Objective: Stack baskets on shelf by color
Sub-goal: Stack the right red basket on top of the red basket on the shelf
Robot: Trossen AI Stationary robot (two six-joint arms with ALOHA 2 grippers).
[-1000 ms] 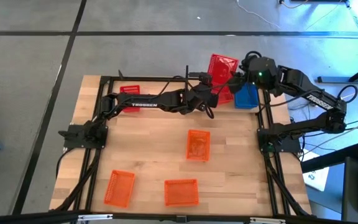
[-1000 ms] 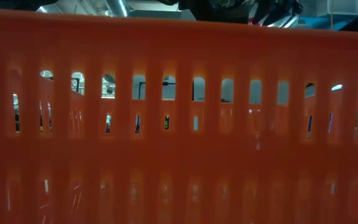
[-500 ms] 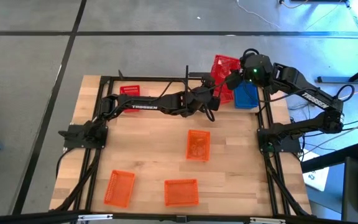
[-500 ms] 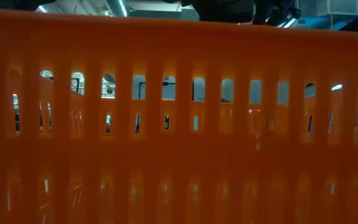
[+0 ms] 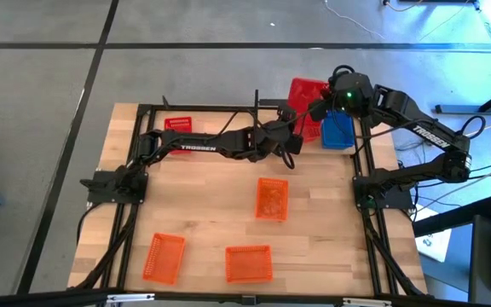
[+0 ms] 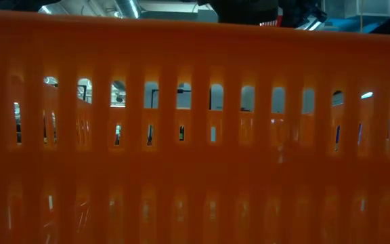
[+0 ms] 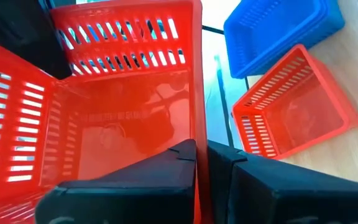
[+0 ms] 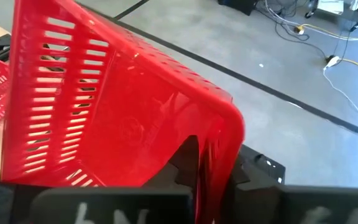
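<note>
As seen overhead, three orange baskets.

Premises present as a robotics lab or test workshop. Evidence: a light-wood table boxed in a black metal frame carrying two arms, standing on a grey concrete floor marked with dark lines; loose cables trail over the floor; ceiling strip lights show overhead.

Both arms reach toward the far edge; the left hand and right hand are each clamped shut.
</note>
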